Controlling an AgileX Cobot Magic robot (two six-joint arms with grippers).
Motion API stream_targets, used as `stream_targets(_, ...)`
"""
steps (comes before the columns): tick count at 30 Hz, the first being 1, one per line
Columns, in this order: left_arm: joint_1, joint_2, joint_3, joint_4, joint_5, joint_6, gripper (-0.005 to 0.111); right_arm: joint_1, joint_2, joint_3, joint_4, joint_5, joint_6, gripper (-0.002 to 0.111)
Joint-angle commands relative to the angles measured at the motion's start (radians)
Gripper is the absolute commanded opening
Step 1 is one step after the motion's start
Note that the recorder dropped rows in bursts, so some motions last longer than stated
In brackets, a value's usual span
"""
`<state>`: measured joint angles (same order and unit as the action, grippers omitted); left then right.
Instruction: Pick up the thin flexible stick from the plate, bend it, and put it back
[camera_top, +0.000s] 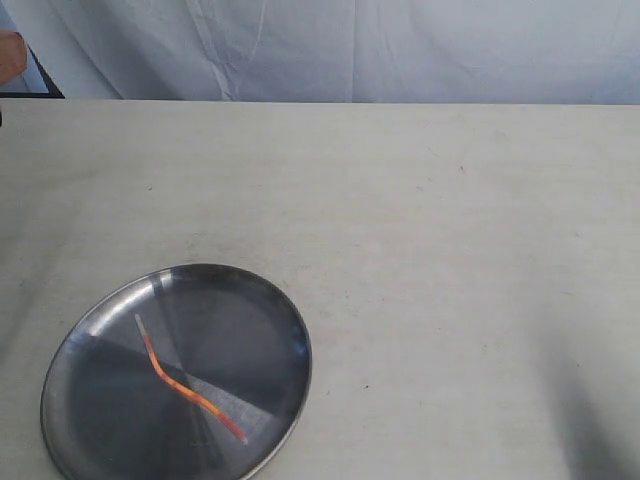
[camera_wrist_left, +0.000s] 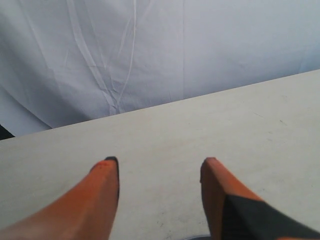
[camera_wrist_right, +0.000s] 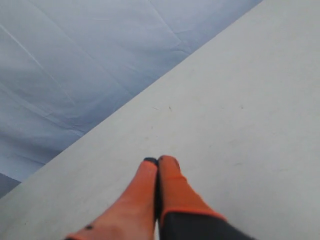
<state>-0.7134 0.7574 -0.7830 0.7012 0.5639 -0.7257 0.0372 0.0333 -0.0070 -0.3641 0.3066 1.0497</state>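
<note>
Tabletop (camera_top: 450, 280) — kinked stick (camera_top: 178, 386) in plate (camera_top: 262, 330); left fingers (camera_wrist_left: 100, 200) apart, right fingers (camera_wrist_right: 175, 190) together, empty

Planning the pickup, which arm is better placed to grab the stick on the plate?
Probably left. The plate and stick lie on that arm's side, and the left pincer is open, while the right pincer is shut.

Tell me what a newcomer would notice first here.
First comes the shiny steel plate at the exterior view's lower left, with the kinked orange stick lying across it. Next come the orange fingers in the wrist views: the left end effector is open and the right end effector is shut. Both are empty above the table.
</note>
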Motion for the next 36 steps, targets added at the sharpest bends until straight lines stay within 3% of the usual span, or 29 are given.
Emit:
stream_targets(1, -0.007, -0.005, -0.003, 0.005, -0.007, 0.003, 0.049, -0.006, -0.008, 0.007, 0.005, 0.023, -0.003, -0.001)
stream_targets(19, -0.007, -0.005, -0.003, 0.005, -0.010, 0.003, 0.049, -0.006, -0.008, 0.007, 0.005, 0.023, -0.003, -0.001)
stream_targets(24, 0.006, -0.010, -0.003, -0.008, -0.121, -0.086, 0.049, -0.006, -0.008, 0.007, 0.005, 0.023, -0.003, -0.001)
stream_targets(27, 0.101, -0.047, 0.047, 0.023, -0.268, -0.269, 0.049, -0.006, -0.008, 0.007, 0.005, 0.021, -0.003, -0.001)
stream_targets(30, 0.239, -0.125, 0.151, 0.057, -0.407, -0.584, 0.049, -0.006, -0.008, 0.007, 0.005, 0.021, -0.003, -0.001)
stream_targets(34, 0.395, -0.300, 0.321, 0.042, -0.362, -0.887, 0.049, -0.006, -0.008, 0.007, 0.005, 0.021, -0.003, -0.001)
stream_targets(36, 0.460, -0.407, 0.402, 0.025, -0.348, -0.954, 0.049, -0.006, -0.008, 0.007, 0.005, 0.021, -0.003, -0.001)
